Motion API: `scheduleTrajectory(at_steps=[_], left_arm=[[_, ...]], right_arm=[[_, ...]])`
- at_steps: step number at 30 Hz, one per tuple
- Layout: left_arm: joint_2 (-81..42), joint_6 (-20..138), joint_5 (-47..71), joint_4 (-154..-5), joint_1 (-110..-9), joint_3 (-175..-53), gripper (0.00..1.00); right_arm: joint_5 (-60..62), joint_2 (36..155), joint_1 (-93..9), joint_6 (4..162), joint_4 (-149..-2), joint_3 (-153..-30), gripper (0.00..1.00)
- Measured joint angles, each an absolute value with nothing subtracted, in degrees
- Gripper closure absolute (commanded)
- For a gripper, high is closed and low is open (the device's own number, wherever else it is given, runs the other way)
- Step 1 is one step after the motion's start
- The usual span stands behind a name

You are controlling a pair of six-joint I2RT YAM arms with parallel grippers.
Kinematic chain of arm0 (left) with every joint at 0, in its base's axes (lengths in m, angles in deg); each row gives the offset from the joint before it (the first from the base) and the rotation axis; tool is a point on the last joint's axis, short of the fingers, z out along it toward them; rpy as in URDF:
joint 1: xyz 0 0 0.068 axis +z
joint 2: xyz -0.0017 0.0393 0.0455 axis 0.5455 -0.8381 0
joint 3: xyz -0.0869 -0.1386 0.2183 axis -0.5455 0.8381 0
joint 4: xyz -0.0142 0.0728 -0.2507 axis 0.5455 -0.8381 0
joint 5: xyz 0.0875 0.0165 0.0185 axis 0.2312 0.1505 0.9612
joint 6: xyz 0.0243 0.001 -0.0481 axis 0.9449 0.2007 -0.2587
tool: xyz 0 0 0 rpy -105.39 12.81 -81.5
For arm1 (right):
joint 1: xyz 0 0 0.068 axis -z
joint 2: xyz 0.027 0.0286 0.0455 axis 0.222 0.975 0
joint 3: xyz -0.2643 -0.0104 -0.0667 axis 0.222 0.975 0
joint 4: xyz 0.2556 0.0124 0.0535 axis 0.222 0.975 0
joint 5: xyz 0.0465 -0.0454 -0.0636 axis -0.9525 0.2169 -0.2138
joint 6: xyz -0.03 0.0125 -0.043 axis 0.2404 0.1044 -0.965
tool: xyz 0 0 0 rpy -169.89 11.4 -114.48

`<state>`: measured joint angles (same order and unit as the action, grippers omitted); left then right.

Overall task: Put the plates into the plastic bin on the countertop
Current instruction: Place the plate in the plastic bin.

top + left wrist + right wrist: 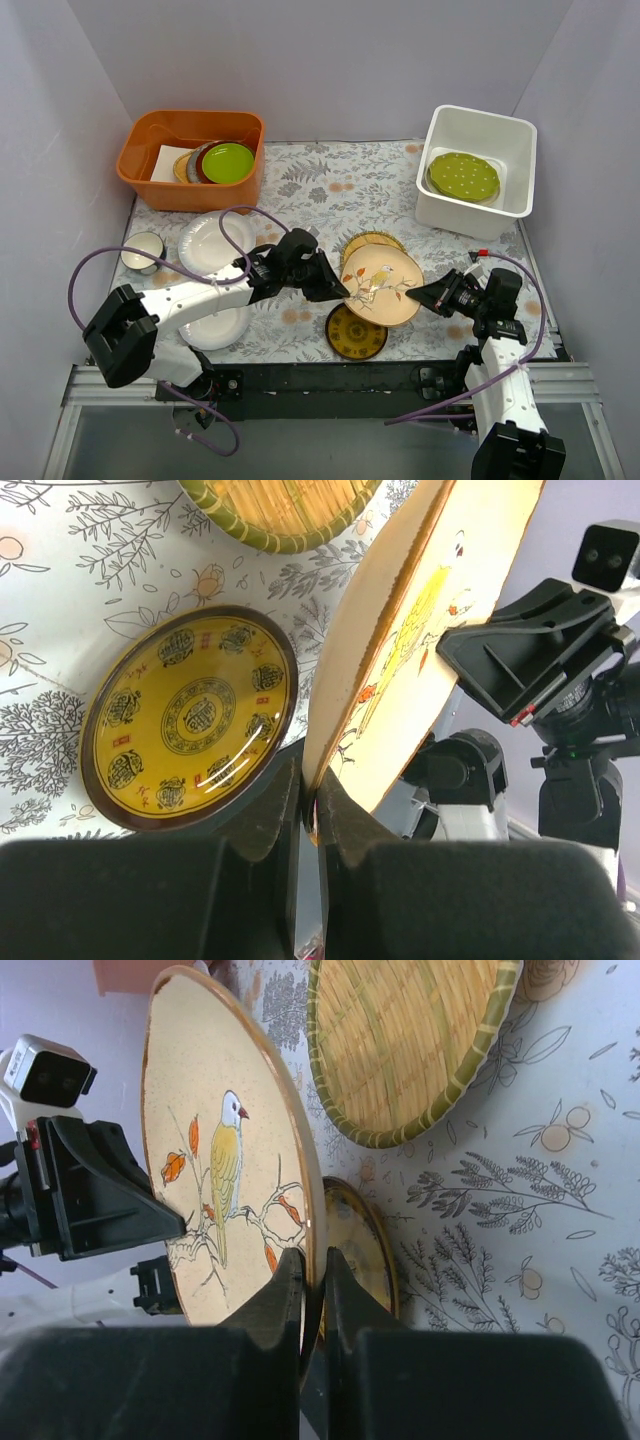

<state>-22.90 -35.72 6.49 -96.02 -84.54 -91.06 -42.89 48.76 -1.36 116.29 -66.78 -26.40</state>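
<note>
Overhead: in white bin (470, 122), one dotted green plate (463, 175); in orange tub (148, 168), stacked plates (228, 162). Above countertop (330, 190), bird plate (385, 280) tilted between left gripper (343, 287) and right gripper (415, 293). Left wrist: jaws pinching its rim. Right wrist: jaws pinching opposite rim.

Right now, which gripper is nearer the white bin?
Right. The right gripper grips the bird plate at its edge toward the white bin; the left gripper grips the opposite edge.
</note>
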Motion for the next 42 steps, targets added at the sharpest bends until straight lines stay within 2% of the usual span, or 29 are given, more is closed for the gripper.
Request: scheduleTrajectory(at_steps=[4, 8, 9, 12, 13, 15, 16, 19, 21, 33, 42], left_arm=[[-21.05, -35.11, 6.67, -96.65, -84.91, -90.76, 0.98], [-18.93, -34.5, 7.1, -98.12, -85.22, -90.73, 0.82], [-18.53, -34.56, 7.1, -98.21, -85.31, -90.71, 0.72], [-17.44, -34.72, 6.95, -98.12, -85.39, -90.62, 0.54], [-17.02, -34.83, 6.97, -98.14, -85.42, -90.56, 0.44], [-16.24, -34.85, 6.97, -98.07, -85.39, -90.49, 0.35], [-15.74, -34.89, 7.08, -98.05, -85.39, -90.49, 0.26], [-14.64, -34.52, 7.23, -97.68, -85.35, -90.76, 0.15], [-14.29, -34.17, 7.63, -97.81, -85.35, -91.74, 0.04], [-16.87, -27.63, 14.43, -108.02, -85.33, -101.44, 0.02], [-18.86, -24.51, 23.08, -118.93, -85.33, -105.38, 0.02]], right_arm=[[-43.8, 48.56, -1.39, 118.15, -66.35, -26.38, 0.99], [-45.14, 47.56, -1.41, 118.72, -66.15, -26.38, 0.99], [-45.49, 47.32, -1.45, 118.76, -66.06, -26.38, 0.99], [-45.64, 46.77, -1.63, 118.5, -65.97, -26.38, 0.99], [-45.46, 46.58, -1.67, 118.19, -65.73, -26.38, 0.99], [-44.94, 46.49, -1.71, 117.19, -65.45, -26.38, 0.99], [-44.37, 46.42, -1.71, 116.51, -65.08, -26.38, 0.99], [-41.44, 46.16, -1.76, 113.73, -63.68, -26.38, 0.99], [-39.78, 46.18, -1.74, 112.73, -62.74, -26.38, 0.99], [-35.28, 46.05, -1.74, 108.53, -58.0, -27.69, 0.99], [-34.43, 48.41, -1.74, 107.59, -56.55, -35.67, 0.99]])
